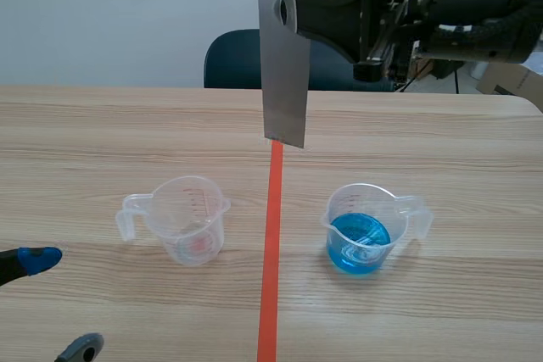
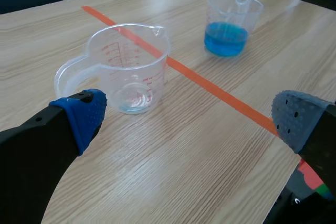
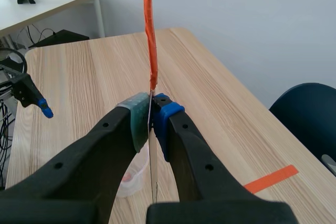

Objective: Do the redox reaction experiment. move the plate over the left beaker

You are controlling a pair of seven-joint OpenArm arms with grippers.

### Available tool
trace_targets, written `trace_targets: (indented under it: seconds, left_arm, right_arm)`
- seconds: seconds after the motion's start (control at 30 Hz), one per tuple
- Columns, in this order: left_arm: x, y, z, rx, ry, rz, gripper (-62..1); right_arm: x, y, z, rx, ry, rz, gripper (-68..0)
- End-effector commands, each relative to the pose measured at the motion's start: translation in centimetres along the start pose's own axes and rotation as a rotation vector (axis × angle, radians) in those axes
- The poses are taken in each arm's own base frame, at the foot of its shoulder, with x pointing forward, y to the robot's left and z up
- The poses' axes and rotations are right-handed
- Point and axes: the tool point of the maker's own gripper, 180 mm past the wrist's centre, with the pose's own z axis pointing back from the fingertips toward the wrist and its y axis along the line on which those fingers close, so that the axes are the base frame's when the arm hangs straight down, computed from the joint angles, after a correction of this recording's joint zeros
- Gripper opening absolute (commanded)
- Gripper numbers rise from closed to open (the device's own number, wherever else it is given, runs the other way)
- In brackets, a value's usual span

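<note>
Thin grey metal plate (image 1: 283,65) hangs upright, pinched at its top by the raised right gripper (image 1: 290,11), over the orange tape line (image 1: 271,252) between the empty clear plastic beaker (image 1: 188,219) and the clear beaker of blue liquid (image 1: 363,231) on the light wooden table (image 1: 85,142), with the left gripper (image 2: 189,118) low beside the empty beaker, fingers spread wide, and a dark blue chair (image 1: 233,58) past the far edge.

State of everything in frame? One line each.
metal plate: hanging upright above the table, gripped at its top edge
left beaker: upright, looks empty
right beaker: upright, part full of blue liquid
left gripper: open, empty
right gripper: shut on metal plate
</note>
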Motion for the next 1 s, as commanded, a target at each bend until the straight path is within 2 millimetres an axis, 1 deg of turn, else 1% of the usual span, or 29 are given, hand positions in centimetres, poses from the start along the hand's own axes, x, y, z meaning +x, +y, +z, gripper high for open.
trace_targets:
  seconds: [0.0, 0.1, 0.2, 0.3, 0.43, 0.63, 0.8, 0.9, 0.97]
  left_arm:
    - [0.5, -0.4, -0.3, 0.053, -0.059, 0.031, 1.4]
    - [0.2, 0.1, 0.1, 0.206, -0.089, 0.006, 1.4]
    - [0.0, 0.5, 0.6, 0.332, -0.116, 0.002, 1.4]
    - [-0.4, 0.6, 0.6, 0.399, -0.118, 0.023, 1.4]
    - [-1.1, 0.9, 0.7, 0.457, -0.097, 0.029, 1.4]
    - [-1.7, 1.1, 0.7, 0.475, -0.059, 0.012, 1.4]
    - [-1.5, 1.1, 0.7, 0.481, -0.072, 0.013, 1.4]
    - [-1.5, 0.8, 0.6, 0.476, -0.074, 0.007, 1.4]
    - [-1.8, 0.2, 0.3, 0.448, -0.061, -0.011, 1.4]
  right_arm:
    - [1.5, -0.5, -0.6, -0.020, -0.037, 0.035, -66.9]
    - [1.3, -0.4, -1.8, -0.033, -0.018, 0.055, -66.9]
    - [1.7, 0.0, -2.9, -0.027, -0.027, 0.052, -66.9]
    - [2.1, 0.6, -4.0, -0.013, -0.039, 0.039, -66.9]
    - [2.0, 1.3, -5.3, -0.007, -0.031, 0.027, -66.9]
    - [1.5, 1.7, -7.2, -0.009, -0.023, -0.015, -66.9]
    - [1.0, 2.1, -8.6, -0.002, -0.020, -0.063, -66.9]
    - [1.0, 2.4, -9.3, 0.006, -0.022, -0.084, -66.9]
    - [1.0, 2.6, -9.7, 0.009, -0.022, -0.092, -66.9]
